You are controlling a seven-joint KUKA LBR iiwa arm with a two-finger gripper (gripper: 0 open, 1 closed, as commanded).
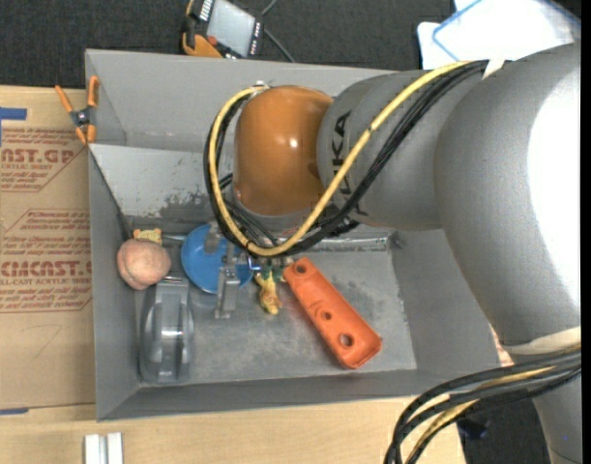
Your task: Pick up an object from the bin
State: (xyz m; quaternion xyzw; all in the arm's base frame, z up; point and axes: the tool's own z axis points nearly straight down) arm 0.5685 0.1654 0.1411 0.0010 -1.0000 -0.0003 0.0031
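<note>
Low over the bin [276, 351], left of middle, the gripper [229, 280] hangs at the right edge of a blue disc [200, 259], probably its target. Whether it is open or closed I cannot tell. A pink ball [142, 262] just left, a clear cup [166, 332] in front and an orange handle [331, 314] to the right crowd the approach.

Single camera above the bin [256, 351], angled slightly sideways, close in, arm [488, 162] entering from right
</note>
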